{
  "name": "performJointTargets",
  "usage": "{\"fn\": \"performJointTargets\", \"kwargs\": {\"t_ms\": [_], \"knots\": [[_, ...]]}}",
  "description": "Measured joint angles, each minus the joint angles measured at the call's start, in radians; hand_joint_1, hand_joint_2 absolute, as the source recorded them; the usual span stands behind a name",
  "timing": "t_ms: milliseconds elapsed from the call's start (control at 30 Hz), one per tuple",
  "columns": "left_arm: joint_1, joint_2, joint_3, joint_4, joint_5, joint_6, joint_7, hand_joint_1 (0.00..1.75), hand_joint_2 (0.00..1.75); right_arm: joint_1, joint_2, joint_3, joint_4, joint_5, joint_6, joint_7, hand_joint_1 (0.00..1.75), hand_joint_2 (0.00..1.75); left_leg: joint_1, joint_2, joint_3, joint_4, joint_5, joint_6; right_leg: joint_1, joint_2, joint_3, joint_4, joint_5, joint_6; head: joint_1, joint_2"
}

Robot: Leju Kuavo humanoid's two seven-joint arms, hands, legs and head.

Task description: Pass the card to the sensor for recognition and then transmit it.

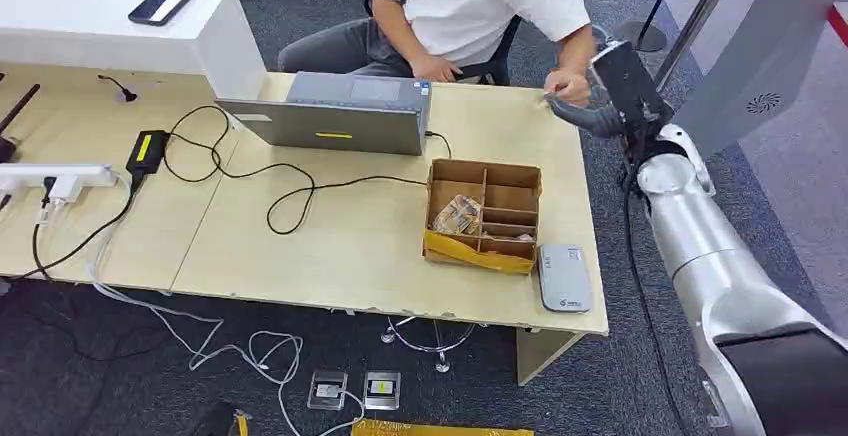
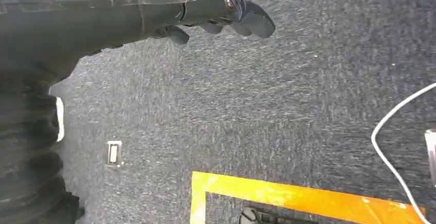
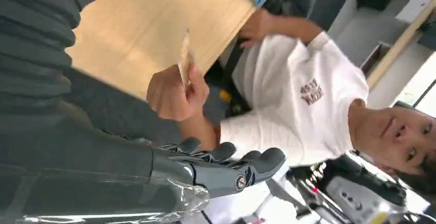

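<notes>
A seated person in a white shirt holds the thin pale card (image 3: 185, 62) in their hand (image 3: 172, 93) at the table's far right corner. In the head view that hand (image 1: 568, 84) is right beside my raised right hand (image 1: 605, 106). My right hand (image 3: 226, 167) has its fingers stretched out with nothing in them, a little short of the card. The grey card sensor (image 1: 563, 276) lies flat on the table's near right corner. My left hand (image 2: 226, 13) hangs over the carpet, fingers loose and empty.
A brown compartment box (image 1: 485, 214) with some packets stands left of the sensor. A grey laptop (image 1: 340, 114), black cables (image 1: 290, 191) and a power strip (image 1: 60, 178) lie on the wooden table (image 1: 330, 246). Yellow floor tape (image 2: 288, 193) crosses the carpet.
</notes>
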Motion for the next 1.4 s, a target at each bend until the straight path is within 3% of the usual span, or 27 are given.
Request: {"fn": "performJointTargets", "kwargs": {"t_ms": [167, 333, 500, 733, 967, 1400], "knots": [[0.003, 0.002, 0.0, 0.0, 0.014, 0.0, -0.005, 0.0, 1.75, 0.12, -0.038, -0.002, -0.2, -0.157, 0.041, 0.099, 0.0, 1.75, 0.0, 0.0, 0.0, 0.0, 0.0, 0.0, 0.0, 0.0, 0.0, 0.0, 0.0, 0.0, 0.0, 0.0], [0.006, 0.002, 0.0, 0.0, 0.026, 0.002, -0.009, 0.0, 1.75, 0.245, -0.088, 0.001, -0.397, -0.164, 0.041, 0.123, 0.0, 1.75, 0.0, 0.0, 0.0, 0.0, 0.0, 0.0, 0.0, 0.0, 0.0, 0.0, 0.0, 0.0, 0.0, 0.0], [0.006, 0.001, 0.0, 0.0, 0.032, 0.009, -0.009, 0.0, 1.75, 0.325, -0.109, 0.003, -0.458, -0.132, 0.047, 0.131, 0.0, 1.75, 0.0, 0.002, 0.0, 0.0, 0.0, 0.0, 0.0, 0.001, 0.0, 0.0, 0.0, 0.0, 0.0, 0.0], [0.005, 0.001, 0.0, 0.0, 0.035, 0.01, -0.009, 0.0, 1.75, 0.394, -0.125, 0.018, -0.526, 0.035, 0.044, 0.127, 0.0, 1.75, 0.0, 0.002, 0.0, 0.0, 0.0, 0.0, 0.0, 0.001, 0.0, 0.0, 0.0, 0.0, 0.0, 0.0], [0.005, 0.001, 0.0, 0.0, 0.034, 0.006, -0.009, 0.0, 1.75, 0.468, -0.129, 0.059, -0.597, 0.341, 0.03, 0.156, 0.0, 1.75, 0.0, 0.002, -0.001, 0.0, -0.001, 0.0, 0.0, 0.001, 0.0, 0.0, 0.0, 0.0, 0.0, 0.0], [0.005, 0.0, 0.0, 0.0, 0.034, 0.0, -0.008, 0.0, 1.75, 0.547, -0.131, 0.128, -0.632, 0.604, 0.026, 0.197, 0.0, 1.75, 0.0, 0.002, -0.001, 0.0, 0.0, 0.0, 0.0, 0.001, 0.0, 0.0, 0.0, 0.0, 0.0, 0.0]]}}
